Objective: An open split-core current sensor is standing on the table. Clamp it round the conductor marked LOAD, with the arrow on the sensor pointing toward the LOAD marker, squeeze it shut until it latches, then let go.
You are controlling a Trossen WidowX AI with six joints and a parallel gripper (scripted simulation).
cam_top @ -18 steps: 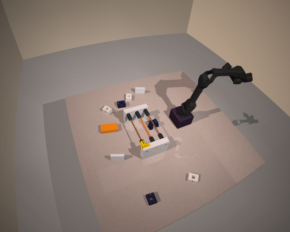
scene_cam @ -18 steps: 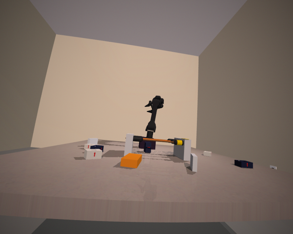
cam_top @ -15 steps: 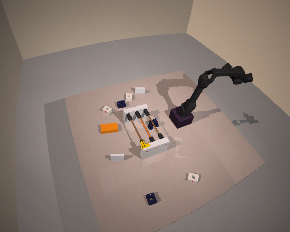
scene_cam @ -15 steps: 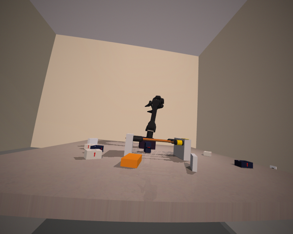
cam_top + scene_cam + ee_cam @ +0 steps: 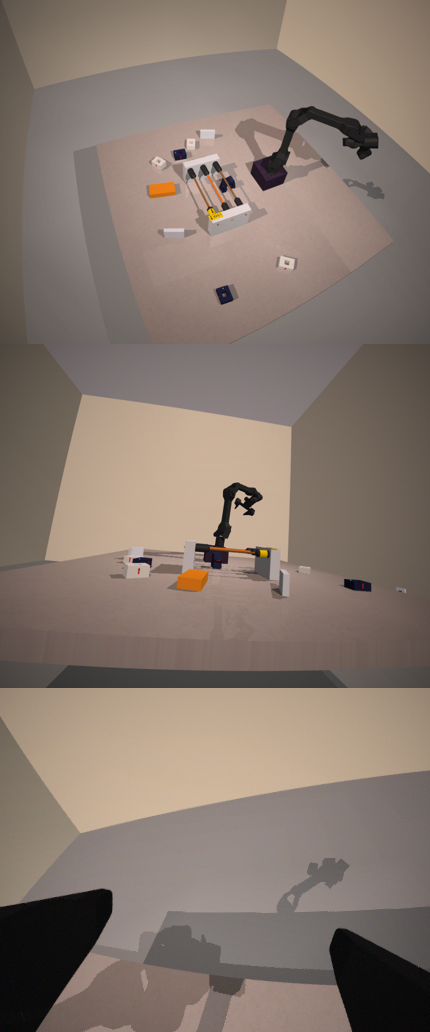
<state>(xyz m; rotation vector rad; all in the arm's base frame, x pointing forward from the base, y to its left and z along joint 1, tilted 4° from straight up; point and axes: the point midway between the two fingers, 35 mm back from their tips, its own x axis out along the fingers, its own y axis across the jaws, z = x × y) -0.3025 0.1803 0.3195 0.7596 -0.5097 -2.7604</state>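
The dark blue sensor (image 5: 227, 184) (image 5: 216, 560) stands on the table between the conductors and the robot's base. A red mark shows on it. Its jaw opening is too small to make out. The LOAD conductor (image 5: 201, 191) is the brown rod farthest from the base, with a yellow arrow collar (image 5: 211, 211) (image 5: 263, 553) at one end. The yellow LOAD marker (image 5: 216, 215) lies on the end block there. My gripper (image 5: 355, 149) (image 5: 241, 510) (image 5: 223, 923) is open and empty, high up and far from the sensor, beyond the base.
Two upright end blocks (image 5: 229, 223) (image 5: 190, 173) carry three parallel conductors. An orange block (image 5: 162, 190) (image 5: 191, 580) and a low white plate (image 5: 173, 233) (image 5: 284, 583) stand on the LOAD side. Several white and dark blue ring-shaped blocks lie around. Another white plate (image 5: 207, 134) stands at the back.
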